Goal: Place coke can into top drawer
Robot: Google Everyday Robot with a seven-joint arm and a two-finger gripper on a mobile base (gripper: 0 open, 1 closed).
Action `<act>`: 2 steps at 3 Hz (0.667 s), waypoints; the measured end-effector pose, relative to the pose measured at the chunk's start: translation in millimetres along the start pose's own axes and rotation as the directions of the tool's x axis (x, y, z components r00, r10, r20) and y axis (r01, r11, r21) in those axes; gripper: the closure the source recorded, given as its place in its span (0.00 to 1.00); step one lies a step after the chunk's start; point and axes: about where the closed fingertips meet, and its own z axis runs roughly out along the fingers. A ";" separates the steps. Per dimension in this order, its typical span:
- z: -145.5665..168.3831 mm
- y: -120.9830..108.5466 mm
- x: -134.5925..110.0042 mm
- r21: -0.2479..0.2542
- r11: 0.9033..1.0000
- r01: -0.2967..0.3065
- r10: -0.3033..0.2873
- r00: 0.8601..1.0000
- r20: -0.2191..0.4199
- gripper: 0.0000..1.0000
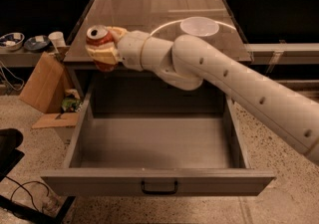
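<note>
Gripper, clamped on the coke can at the tabletop edge, risks missing the top drawer if released now.

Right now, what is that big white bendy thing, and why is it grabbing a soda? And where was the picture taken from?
That big white thing is a robot's arm. At its tip is a claw with two fingers. They are closed around a red coke can, holding it by the front left corner of a counter. There is only one picture. It looks down from above and in front, but where that camera is fixed is not known. Lower down, in front of the counter, the grey top drawer is pulled wide open. The robot's job is to put the can in there, and that has not happened yet. Farther back on the counter sits a white bowl.
</note>
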 end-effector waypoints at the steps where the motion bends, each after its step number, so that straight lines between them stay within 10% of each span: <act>1: -47.9 49.3 -10.7 -0.034 0.999 0.001 -0.001 1.000 0.000 1.00; 2: -110.2 48.7 4.5 0.005 1.000 -0.014 0.014 1.000 -0.023 1.00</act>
